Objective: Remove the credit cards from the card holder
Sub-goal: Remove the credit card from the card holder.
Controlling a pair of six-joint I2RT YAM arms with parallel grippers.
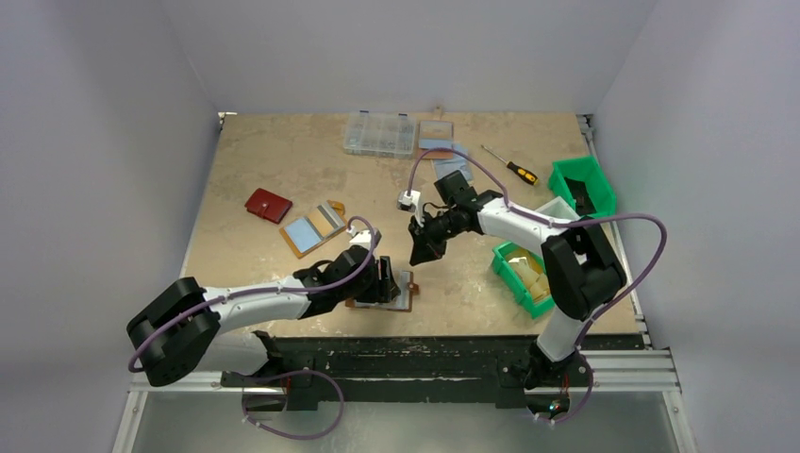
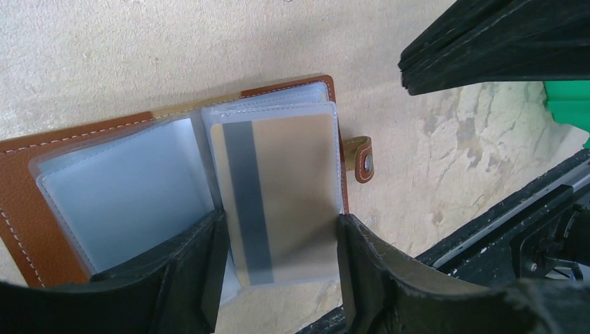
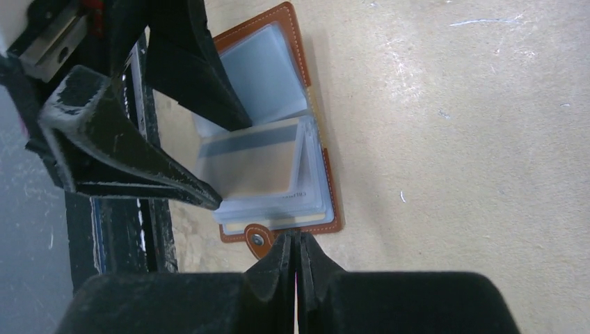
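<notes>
On the surface (image 3: pixel 452 139), near its front edge: card holder (image 2: pixel 21 209), opened flat, snap tab (image 3: pixel 257 240) pointing outward. Inside one raised clear sleeve (image 2: pixel 271 115): gold credit card (image 2: pixel 292 188) with a grey stripe. Across that sleeve's two side edges: left pincer (image 2: pixel 278 229), clamped. In the air near the tab side: right pincer (image 3: pixel 293 240), clenched on nothing.

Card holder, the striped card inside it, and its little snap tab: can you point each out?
card holder (image 2: pixel 21 202): left wrist view, brown leather cover at its left edge.
credit card (image 2: pixel 292 188): left wrist view, tan face right of the dark stripe.
snap tab (image 2: pixel 360 148): left wrist view, leather above the metal stud.
</notes>
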